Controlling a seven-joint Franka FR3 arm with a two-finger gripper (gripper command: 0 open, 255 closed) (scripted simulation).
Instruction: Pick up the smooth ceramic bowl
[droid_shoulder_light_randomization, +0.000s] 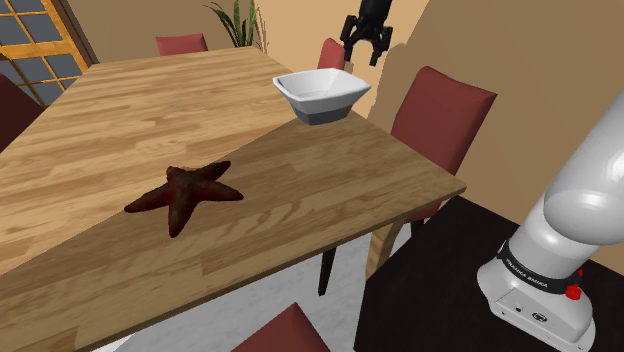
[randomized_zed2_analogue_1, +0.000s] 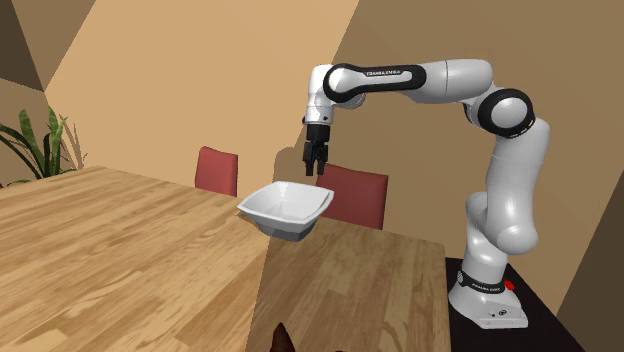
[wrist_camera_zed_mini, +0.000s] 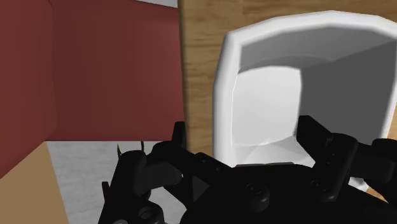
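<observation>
1. Overhead, the claw hangs with fingers spread — gripping nothing.
2. Just beneath it, untouched, sits the white square-sided bowl, upright near the counter's edge — one wall under the gap between the fingers.
3. Lower, past that edge, stands a red chair.
4. Well away from the claw, a dark red starfish lies flat on the counter.

A home dining room: wooden table, red chairs, a houseplant.
</observation>
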